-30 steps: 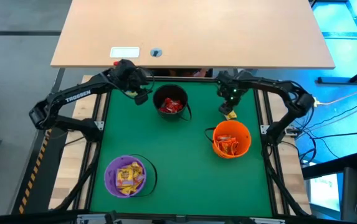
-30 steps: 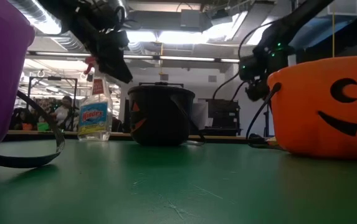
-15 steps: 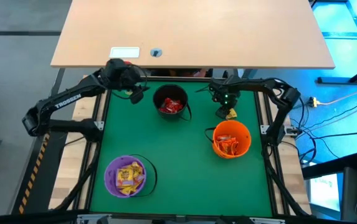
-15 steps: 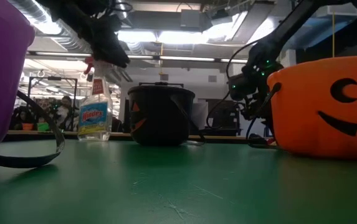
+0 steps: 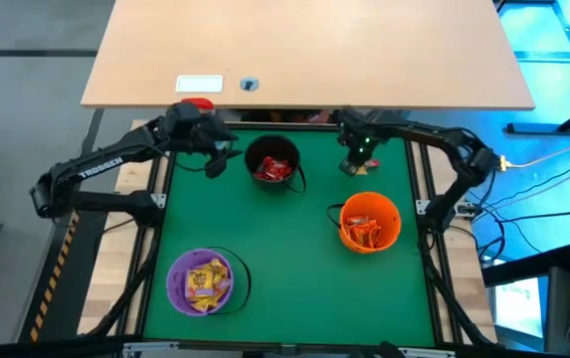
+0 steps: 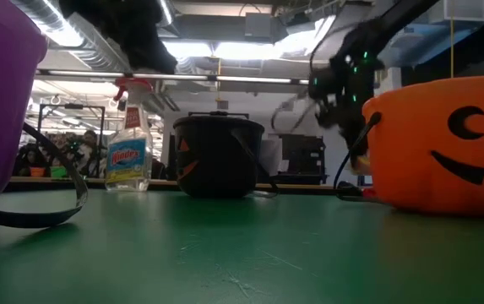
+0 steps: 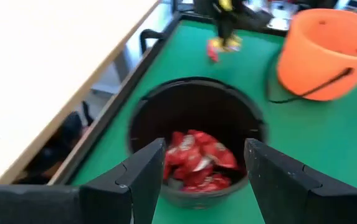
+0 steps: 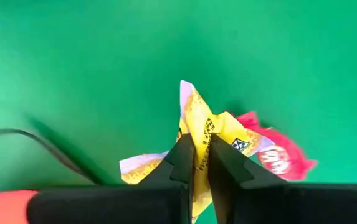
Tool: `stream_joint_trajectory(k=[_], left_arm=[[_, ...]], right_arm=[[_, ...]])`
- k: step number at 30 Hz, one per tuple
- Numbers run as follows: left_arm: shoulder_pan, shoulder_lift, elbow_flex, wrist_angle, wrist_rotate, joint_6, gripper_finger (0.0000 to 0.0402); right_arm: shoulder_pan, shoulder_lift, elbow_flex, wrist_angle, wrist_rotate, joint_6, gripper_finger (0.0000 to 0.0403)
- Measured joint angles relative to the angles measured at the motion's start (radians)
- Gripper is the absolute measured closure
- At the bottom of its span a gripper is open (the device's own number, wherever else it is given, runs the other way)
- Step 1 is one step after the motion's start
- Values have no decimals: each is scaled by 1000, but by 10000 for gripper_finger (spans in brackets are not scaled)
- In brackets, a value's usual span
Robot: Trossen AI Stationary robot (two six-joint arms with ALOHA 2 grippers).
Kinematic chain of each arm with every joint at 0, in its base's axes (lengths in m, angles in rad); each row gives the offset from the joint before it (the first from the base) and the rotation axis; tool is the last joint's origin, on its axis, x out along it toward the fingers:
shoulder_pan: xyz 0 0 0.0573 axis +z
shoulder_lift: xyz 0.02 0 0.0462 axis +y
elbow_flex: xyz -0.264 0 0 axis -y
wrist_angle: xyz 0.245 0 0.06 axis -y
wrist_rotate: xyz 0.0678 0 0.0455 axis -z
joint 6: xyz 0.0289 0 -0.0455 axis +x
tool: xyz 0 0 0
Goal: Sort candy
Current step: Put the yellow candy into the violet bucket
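Right end effector [image 8: 195, 163] pinches a yellow candy [image 8: 194, 134] at the orange bucket's [image 5: 369, 221] twelve o'clock; that thin corner grip could slip.

Three buckets stand on the green worktop [image 5: 285, 249]: a black bucket [image 5: 273, 165] at upper centre, an orange bucket [image 5: 369, 222] at right of centre and a purple bucket [image 5: 201, 279] at lower left. Each holds a heap of candy too bunched to count. Two arms reach in, one spray bottle [image 6: 128, 157] shows at left in the low view, and two loose wrappers, a yellow candy [image 8: 197, 134] and a red candy [image 8: 276, 152], show in the right wrist view.
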Motion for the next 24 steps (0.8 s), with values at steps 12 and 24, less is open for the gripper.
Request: stream_joint_trajectory(k=[12,24], left_arm=[[-261,-4,0,190,-35,-12,187],[-480,77,1,424,-133,14,138]], right_arm=[[167,-250,148,293,-308,125,391],[495,-213,156,826,-366,249,390]])
